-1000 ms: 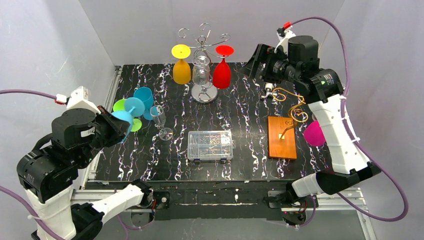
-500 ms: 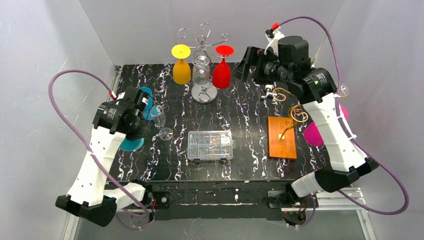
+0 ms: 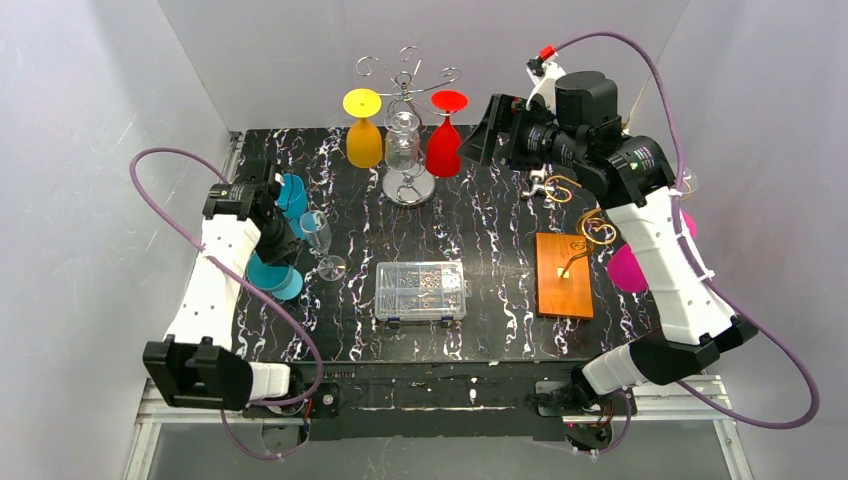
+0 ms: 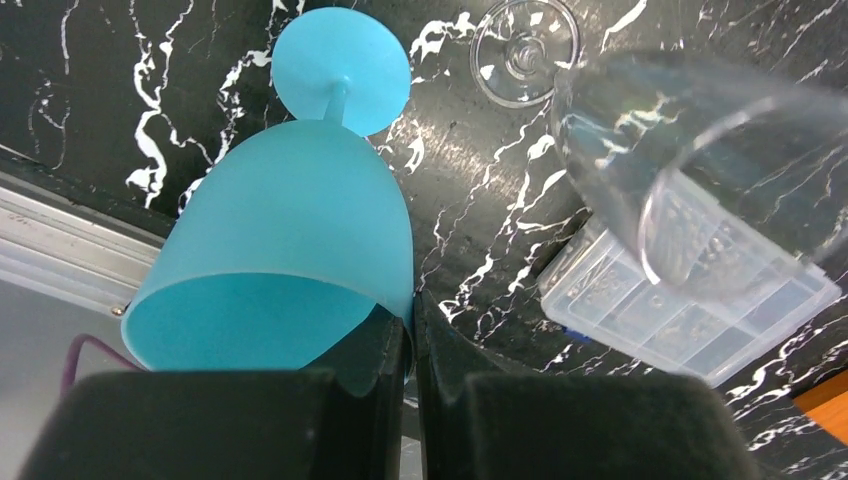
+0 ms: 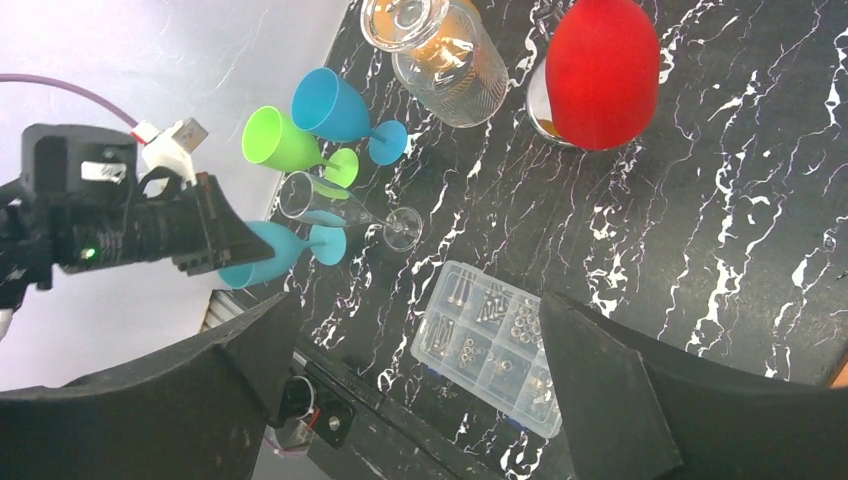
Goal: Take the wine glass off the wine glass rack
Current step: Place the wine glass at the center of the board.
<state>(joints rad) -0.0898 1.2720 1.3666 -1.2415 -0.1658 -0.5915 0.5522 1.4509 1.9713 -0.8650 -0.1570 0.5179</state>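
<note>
A black desk [image 3: 500, 320] with white marble veining, seen from above, with two white robot arms at its near edge. At the back stands a silver wire wine glass rack [image 3: 409, 188]. Three glasses hang from it upside down: a yellow plastic wine glass [image 3: 363, 140] on the left, a clear glass [image 3: 403, 140] in the middle and a red plastic wine glass [image 3: 444, 148] on the right.

The right end effector [image 5: 418, 320] hovers just right of the red glass with its jaws spread wide and nothing between them.

At the left edge of the desk, the left end effector [image 4: 410, 330] is clamped tight on the rim of a light blue plastic wine glass [image 4: 290, 210]. This glass is off the rack and tilted, with its round foot pointing towards the middle of the desk. Whether the foot touches the desk cannot be told.

Just beside it stand a clear champagne flute [image 3: 320, 235], a darker blue wine glass [image 3: 290, 195] and a green wine glass [image 5: 275, 140].

A clear plastic compartment box [image 3: 420, 290] of small parts lies in the middle. To its right is a wooden block with a gold wire holder [image 3: 565, 275], and a pink glass [image 3: 628, 268] shows beside the right arm.
</note>
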